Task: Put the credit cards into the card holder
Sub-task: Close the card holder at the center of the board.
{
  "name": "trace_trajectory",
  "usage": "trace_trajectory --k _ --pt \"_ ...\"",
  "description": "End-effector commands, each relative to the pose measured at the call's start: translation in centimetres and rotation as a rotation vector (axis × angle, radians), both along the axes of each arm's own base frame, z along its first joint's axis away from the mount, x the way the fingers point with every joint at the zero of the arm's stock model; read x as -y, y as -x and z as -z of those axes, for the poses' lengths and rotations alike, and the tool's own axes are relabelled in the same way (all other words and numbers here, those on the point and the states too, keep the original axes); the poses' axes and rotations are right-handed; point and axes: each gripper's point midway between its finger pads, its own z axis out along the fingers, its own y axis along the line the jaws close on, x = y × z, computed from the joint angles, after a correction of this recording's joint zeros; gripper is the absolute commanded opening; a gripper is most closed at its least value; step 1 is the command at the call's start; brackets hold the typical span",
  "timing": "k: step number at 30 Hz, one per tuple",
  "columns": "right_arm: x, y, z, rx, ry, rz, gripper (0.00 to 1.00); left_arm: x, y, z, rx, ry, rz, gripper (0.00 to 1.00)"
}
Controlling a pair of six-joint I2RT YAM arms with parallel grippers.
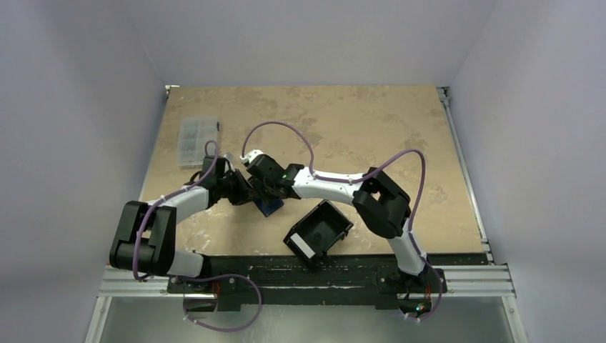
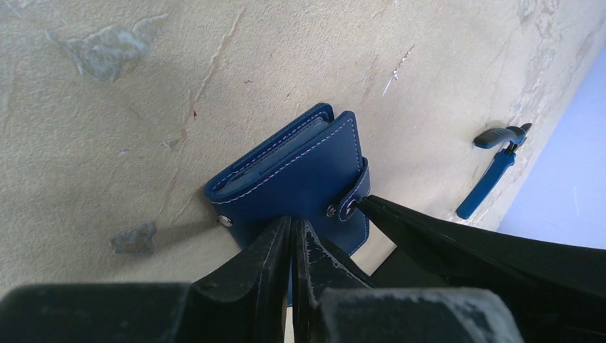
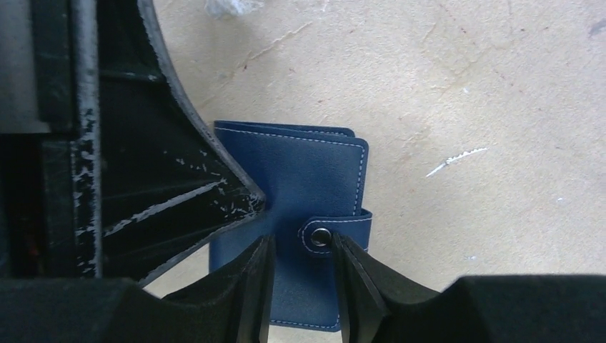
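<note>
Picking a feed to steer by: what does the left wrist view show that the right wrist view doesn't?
Only left wrist: grey sleeve edges between the card holder's covers, a blue-handled tool near the table's edge, and the left pincer closed on the holder's near edge. Only right wrist: the right pincer open, straddling the snap strap. Both: the folded blue holder on the table, strap unsnapped.

Left of centre in the frame, the left gripper (image 1: pixel 243 193) and the right gripper (image 1: pixel 263 187) meet tip to tip over the blue card holder (image 1: pixel 270 208) on the tan table (image 1: pixel 371 128). A black tray (image 1: pixel 319 230) with a white label sits askew at lower centre, near the card holder. A clear compartment box (image 1: pixel 197 141) lies at upper left, well apart.
</note>
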Motion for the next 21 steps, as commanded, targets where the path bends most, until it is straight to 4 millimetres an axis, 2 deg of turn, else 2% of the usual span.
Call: trace_trajectory --k 1,10,15,21 --pt "-0.7 -1.5 -2.4 0.099 -0.012 0.040 0.41 -0.4 -0.5 0.0 0.044 -0.026 0.009 0.10" --pt "-0.3 -2.1 -2.8 0.165 0.039 0.078 0.37 -0.4 0.1 0.5 0.035 -0.023 0.014 0.09" --pt "-0.9 -1.6 -2.4 0.148 0.042 0.047 0.42 -0.4 0.4 0.8 0.027 -0.021 0.014 0.09" --pt "-0.8 -1.5 -1.6 0.155 0.079 0.048 0.41 -0.5 0.3 0.8 0.026 -0.021 0.010 0.09"
